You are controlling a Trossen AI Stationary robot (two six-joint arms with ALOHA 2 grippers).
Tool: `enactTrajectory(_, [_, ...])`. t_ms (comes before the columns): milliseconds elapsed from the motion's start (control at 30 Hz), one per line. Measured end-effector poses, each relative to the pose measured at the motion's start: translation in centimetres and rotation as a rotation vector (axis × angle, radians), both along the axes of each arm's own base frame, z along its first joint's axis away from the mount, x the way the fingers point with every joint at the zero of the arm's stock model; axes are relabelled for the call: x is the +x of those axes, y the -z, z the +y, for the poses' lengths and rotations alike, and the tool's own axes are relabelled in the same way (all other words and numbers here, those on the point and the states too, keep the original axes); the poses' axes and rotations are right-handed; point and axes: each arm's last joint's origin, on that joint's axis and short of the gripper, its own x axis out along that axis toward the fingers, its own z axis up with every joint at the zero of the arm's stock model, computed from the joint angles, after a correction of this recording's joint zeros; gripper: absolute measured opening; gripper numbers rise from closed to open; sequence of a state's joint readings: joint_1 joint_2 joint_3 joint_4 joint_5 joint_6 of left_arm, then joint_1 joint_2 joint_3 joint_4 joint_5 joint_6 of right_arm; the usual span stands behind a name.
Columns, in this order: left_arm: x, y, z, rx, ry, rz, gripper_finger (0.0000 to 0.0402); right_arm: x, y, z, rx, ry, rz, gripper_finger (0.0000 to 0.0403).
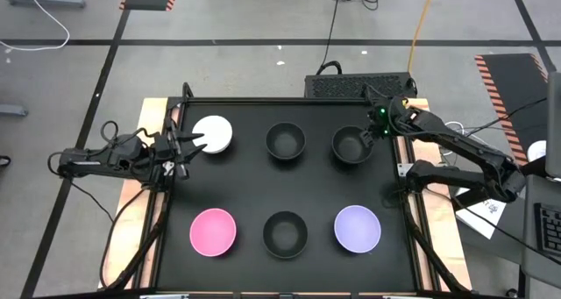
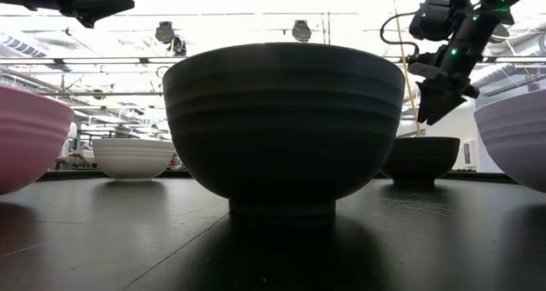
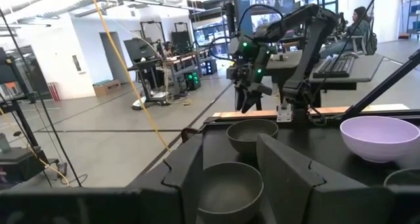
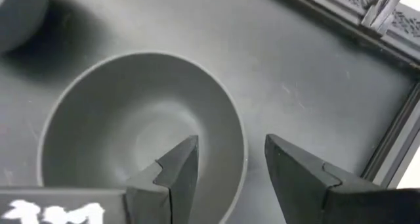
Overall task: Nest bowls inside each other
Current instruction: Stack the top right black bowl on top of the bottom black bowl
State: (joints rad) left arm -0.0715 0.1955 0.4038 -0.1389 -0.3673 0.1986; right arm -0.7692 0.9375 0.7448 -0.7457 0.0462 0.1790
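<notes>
Black table [image 1: 245,172] holds six separate bowls in two rows, right gripper [image 1: 372,129] open, apparently straddling the rim of the far-right black bowl [image 1: 351,145], left gripper [image 1: 195,144] open beside the white bowl [image 1: 213,133].

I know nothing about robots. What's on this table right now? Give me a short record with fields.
Far row: white bowl, black bowl, black bowl
Near row: pink bowl, black bowl, lavender bowl
Nesting: none yet, all six bowls stand apart
Left gripper: open, beside the white bowl
Right gripper: open, one finger over the rim of the far-right black bowl, the other outside it
</notes>
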Motion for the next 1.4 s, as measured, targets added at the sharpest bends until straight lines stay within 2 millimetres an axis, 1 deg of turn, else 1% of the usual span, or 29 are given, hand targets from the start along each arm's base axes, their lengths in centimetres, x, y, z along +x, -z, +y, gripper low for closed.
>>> enactTrajectory(200, [0.0,0.1,0.0,-0.014,0.001,0.004,0.0147,0.4,0.8,-0.5,0.067,-0.027,0.009,0.017])
enactTrajectory(400, [0.0,0.2,0.0,-0.016,0.002,0.011,0.0147,0.6,1.5,-0.8,0.106,-0.03,0.049,0.0199])
enactTrajectory(600, [0.0,0.2,0.0,-0.018,0.003,0.01,0.0147,0.8,1.3,-1.2,0.152,-0.022,0.094,0.0212])
enactTrajectory(700, [0.0,0.2,0.0,-0.018,0.004,0.011,0.0147,0.9,1.3,-1.4,0.151,-0.029,0.098,0.0212])
enactTrajectory(1033, [0.0,0.2,0.0,-0.018,0.004,0.012,0.0147,1.4,2.3,-1.9,0.191,-0.052,0.147,0.0212])
enactTrajectory(1200, [0.0,0.2,0.0,-0.018,0.004,0.012,0.0147,1.7,2.8,-2.1,0.214,-0.057,0.16,0.0198])
enactTrajectory(1400, [0.0,0.2,0.0,-0.018,0.005,0.014,0.0147,1.9,2.9,-2.4,0.195,-0.069,0.149,0.0174])
